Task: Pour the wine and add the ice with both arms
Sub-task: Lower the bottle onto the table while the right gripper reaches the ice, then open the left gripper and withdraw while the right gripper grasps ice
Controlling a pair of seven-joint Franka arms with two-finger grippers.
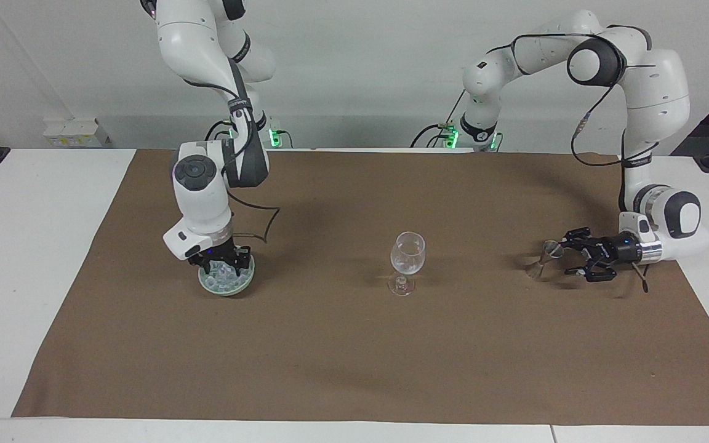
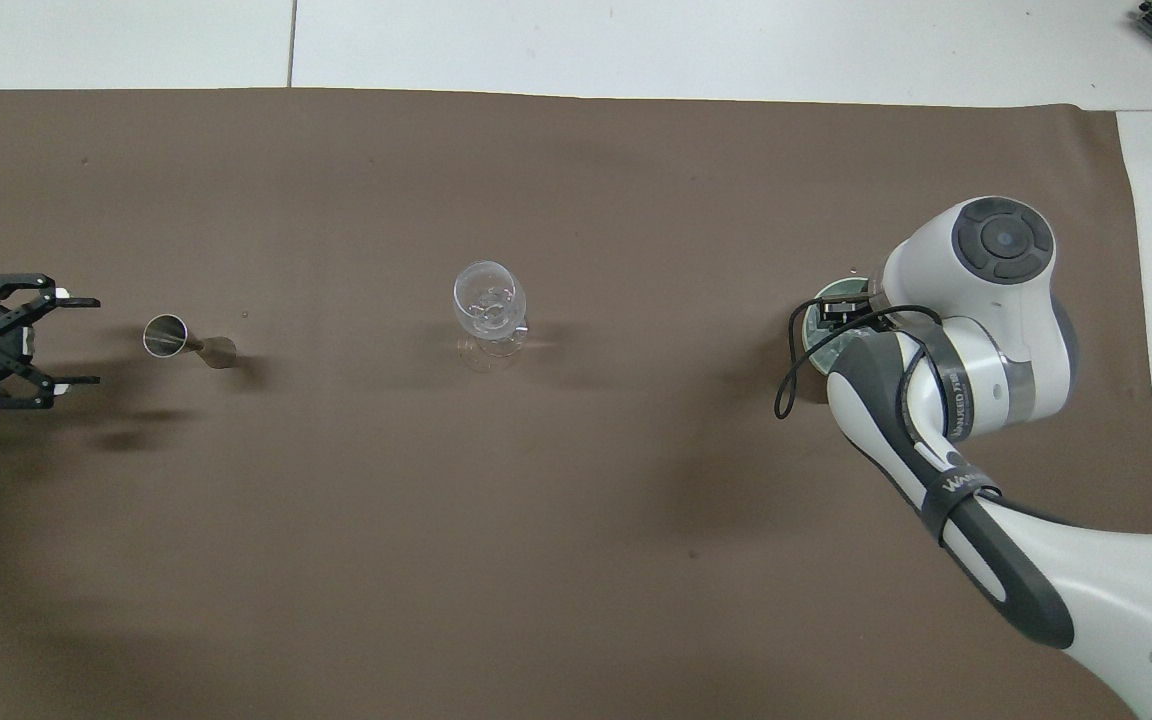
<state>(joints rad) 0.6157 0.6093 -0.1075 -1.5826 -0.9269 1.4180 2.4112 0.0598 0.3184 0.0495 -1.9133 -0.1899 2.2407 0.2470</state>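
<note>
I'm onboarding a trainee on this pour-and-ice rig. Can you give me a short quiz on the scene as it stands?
1. True or false: the left end effector grips the metal cup.
2. What stands on the cloth between the metal cup and the bowl of ice?
3. What has the right end effector reached down into? A. a plate; B. the bowl; C. the metal cup.

Key:
1. False: it is open and apart from the cup.
2. The wine glass.
3. B.
</note>
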